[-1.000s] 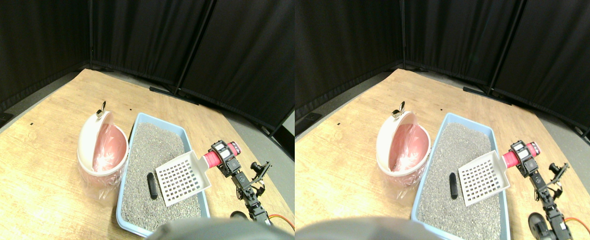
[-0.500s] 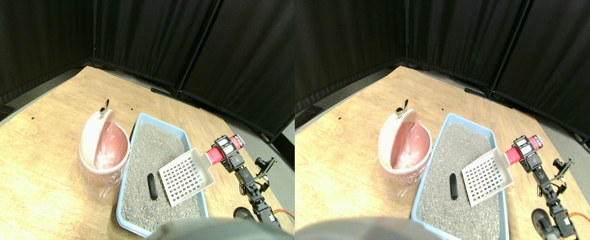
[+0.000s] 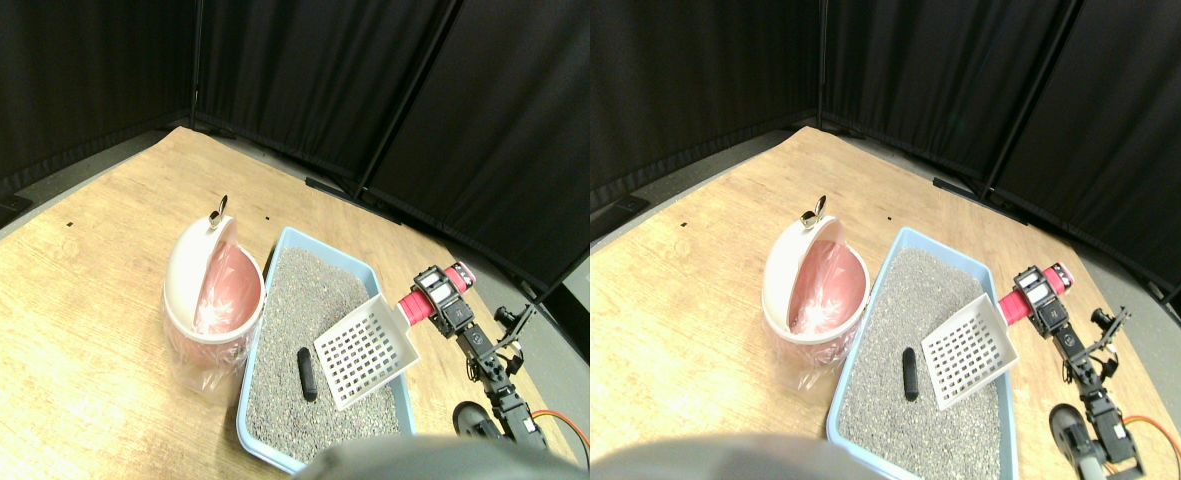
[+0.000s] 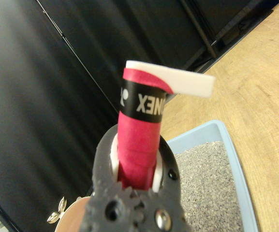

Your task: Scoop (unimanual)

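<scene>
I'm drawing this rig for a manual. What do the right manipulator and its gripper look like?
The right manipulator is a slim chain of black blocky segments with an orange cable trailing near its base. The right gripper, seen from the wrist, is a dark grey open frame with gear teeth and a metal screw.

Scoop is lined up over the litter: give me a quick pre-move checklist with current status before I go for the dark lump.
1. Grip: right gripper jaws close around the red-wrapped handle in the wrist view. Ok.
2. Target: dark lump lies uncovered on the litter, beside the slotted scoop. Ok.
3. Scoop load: nothing shows on its slotted face. Ok.
4. Scoop edge against the litter: touching or just above, cannot tell.
5. Drop-off: lined bin stands beside the blue litter tray, lid tipped open. Ok.
6. Path: dark lump and tray rim lie between scoop and bin.
</scene>
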Motion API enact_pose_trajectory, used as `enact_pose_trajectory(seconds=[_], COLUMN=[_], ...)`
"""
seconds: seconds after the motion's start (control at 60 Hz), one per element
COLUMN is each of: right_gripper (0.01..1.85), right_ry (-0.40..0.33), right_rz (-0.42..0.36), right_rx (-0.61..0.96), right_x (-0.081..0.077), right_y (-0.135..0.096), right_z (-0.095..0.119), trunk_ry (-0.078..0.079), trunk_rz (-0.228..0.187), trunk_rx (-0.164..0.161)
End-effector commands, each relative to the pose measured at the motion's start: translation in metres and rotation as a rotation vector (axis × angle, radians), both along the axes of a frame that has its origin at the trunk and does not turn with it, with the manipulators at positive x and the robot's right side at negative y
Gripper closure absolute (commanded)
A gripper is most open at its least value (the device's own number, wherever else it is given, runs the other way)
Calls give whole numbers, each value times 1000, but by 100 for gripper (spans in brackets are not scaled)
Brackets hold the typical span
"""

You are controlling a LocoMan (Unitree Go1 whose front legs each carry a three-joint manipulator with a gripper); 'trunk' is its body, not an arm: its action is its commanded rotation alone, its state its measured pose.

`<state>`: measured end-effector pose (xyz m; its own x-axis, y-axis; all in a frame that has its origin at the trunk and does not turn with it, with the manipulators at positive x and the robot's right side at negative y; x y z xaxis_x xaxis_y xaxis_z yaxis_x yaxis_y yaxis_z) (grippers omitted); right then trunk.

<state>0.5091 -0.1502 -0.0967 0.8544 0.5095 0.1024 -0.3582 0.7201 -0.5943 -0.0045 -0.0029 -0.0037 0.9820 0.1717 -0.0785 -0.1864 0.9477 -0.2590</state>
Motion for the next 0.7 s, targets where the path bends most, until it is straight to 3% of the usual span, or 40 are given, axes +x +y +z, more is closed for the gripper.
enact_pose_trajectory(seconds=[0.017, 0.267, 0.483, 0.6, 0.7], right_gripper=[180, 180, 180, 180, 180], right_ry=[-54, -59, 2, 24, 70], right_rz=[26, 101, 110, 142, 167], right_rx=[-17, -47, -71, -64, -17], right_x=[-1, -3, -7, -9, -17], right_y=[8, 18, 29, 33, 42], right_z=[11, 5, -5, -21, -42], trunk_ry=[23, 33, 46, 53, 69], trunk_rz=[13, 7, 9, 15, 21], trunk_rx=[-23, -29, -34, -43, -59])
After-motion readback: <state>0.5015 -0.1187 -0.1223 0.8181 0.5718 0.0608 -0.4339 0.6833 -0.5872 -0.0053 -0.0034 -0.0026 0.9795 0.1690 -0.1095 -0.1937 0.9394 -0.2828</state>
